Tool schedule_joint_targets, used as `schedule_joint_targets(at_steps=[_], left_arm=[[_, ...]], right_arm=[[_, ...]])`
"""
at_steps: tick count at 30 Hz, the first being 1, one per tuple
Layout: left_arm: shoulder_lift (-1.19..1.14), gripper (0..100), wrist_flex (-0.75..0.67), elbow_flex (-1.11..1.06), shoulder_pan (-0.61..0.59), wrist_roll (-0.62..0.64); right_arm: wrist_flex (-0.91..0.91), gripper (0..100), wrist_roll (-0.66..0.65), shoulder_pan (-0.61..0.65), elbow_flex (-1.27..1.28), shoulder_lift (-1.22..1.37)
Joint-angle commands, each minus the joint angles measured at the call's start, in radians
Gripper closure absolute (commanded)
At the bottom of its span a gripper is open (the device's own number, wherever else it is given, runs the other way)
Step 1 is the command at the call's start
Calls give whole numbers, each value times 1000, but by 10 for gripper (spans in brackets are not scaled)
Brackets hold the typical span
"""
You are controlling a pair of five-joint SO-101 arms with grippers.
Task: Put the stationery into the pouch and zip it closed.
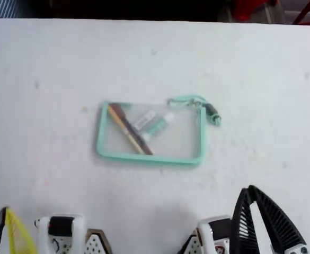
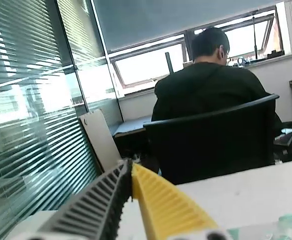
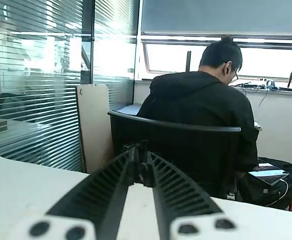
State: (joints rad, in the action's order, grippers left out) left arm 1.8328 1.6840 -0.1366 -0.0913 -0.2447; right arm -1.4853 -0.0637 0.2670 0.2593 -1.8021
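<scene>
A clear pouch with a mint-green border (image 1: 149, 159) lies flat in the middle of the white table. Inside it are a brown pen (image 1: 129, 129), lying diagonally, and a small white-and-green tube (image 1: 159, 125). A mint strap with a dark clasp (image 1: 210, 112) sticks out at the pouch's upper right corner. Whether the zip is closed I cannot tell. My left gripper (image 1: 5, 210), with one yellow and one black finger, is shut at the near left edge, well away from the pouch. My right gripper (image 1: 249, 188), with black fingers, is shut at the near right. Both hold nothing.
The arms' white bases (image 1: 64, 230) stand along the near edge. Bare table (image 1: 49, 79) surrounds the pouch on every side. The far table edge (image 1: 144, 20) runs along the top, with a black office chair (image 3: 185, 145) beyond it.
</scene>
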Motion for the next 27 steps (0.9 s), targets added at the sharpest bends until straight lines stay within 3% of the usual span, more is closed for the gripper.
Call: schedule_joint_targets(at_steps=[1, 7, 12, 15, 19, 23, 27], left_arm=[[-2, 977, 15, -28, -12, -6], [-2, 977, 8, -124, -12, -6], [-2, 977, -63, -238, -12, -6], [-2, 977, -127, -339, -12, -6], [-2, 977, -222, -549, -12, -8], [-2, 977, -364, -784, -12, -12], [-2, 977, -532, -984, -12, -9]], right_arm=[[-7, 981, 2, 8, -14, -4], [-7, 981, 2, -10, -14, -4], [15, 981, 17, -183, -9, -4], [16, 982, 68, -73, -6, -1], [48, 982, -11, 90, 57, 1], [99, 982, -109, 41, 241, -1], [208, 981, -120, -18, 385, -1]])
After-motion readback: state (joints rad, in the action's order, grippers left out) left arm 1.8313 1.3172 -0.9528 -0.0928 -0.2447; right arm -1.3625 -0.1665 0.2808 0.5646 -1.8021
